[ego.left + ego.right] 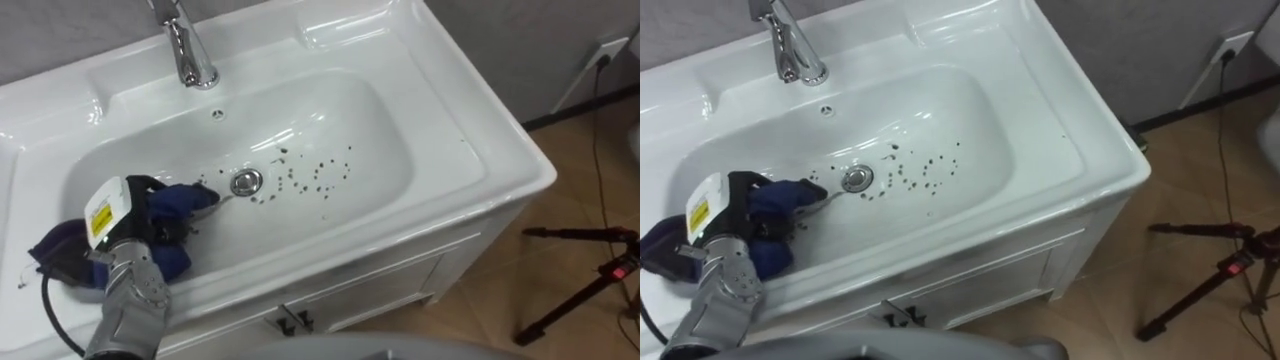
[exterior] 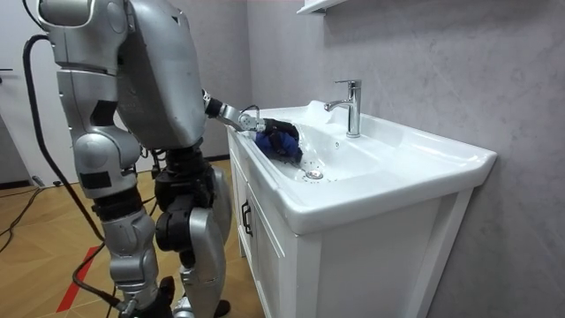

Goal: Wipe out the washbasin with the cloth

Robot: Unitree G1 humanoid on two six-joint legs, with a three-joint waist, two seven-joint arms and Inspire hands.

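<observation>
left hand (image 1: 148, 218) clenched on blue cloth (image 1: 186, 198) in basin (image 1: 330, 115) | dark specks (image 1: 322, 172) by drain (image 1: 246, 182) (faucet (image 1: 186, 48) behind)

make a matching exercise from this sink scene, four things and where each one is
1 faucet
2 blue cloth
3 dark specks
4 tripod

a on the floor, right of the cabinet
b scattered right of the drain
c on the back rim of the basin
d in the left robot hand

Pairs: 1-c, 2-d, 3-b, 4-a
</observation>
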